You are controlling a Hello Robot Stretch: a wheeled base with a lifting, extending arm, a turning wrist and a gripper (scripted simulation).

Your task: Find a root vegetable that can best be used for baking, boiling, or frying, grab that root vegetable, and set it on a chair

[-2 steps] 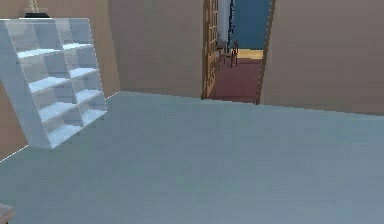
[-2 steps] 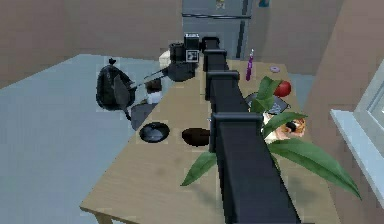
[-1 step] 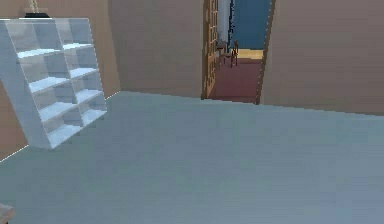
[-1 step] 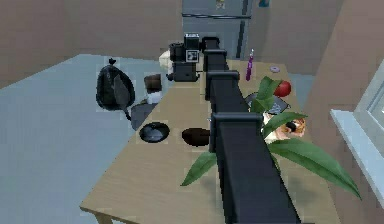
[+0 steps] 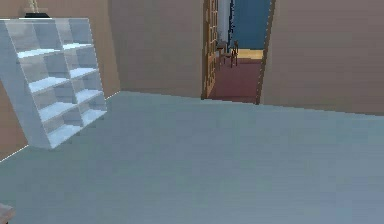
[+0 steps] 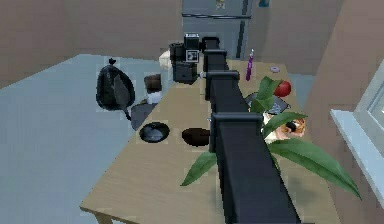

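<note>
My arm (image 6: 240,130) runs as a dark bar up over a wooden table (image 6: 150,180). At its far end are the white marked squares and, left of them, the gripper (image 6: 172,58), above the table's far part. Small things stand close by it, so I cannot tell whether it holds anything. A small tan blob (image 6: 275,68) lies at the table's far right, too small to name. A red round thing (image 6: 283,88) sits near it.
On the table are two dark bowls (image 6: 153,132), a purple bottle (image 6: 250,68) and a leafy plant (image 6: 300,150); a black bag is on the floor to its left. A grey fridge (image 6: 215,18) stands behind. The forward view has a white shelf unit (image 5: 55,85), open blue-grey floor and a doorway (image 5: 240,55).
</note>
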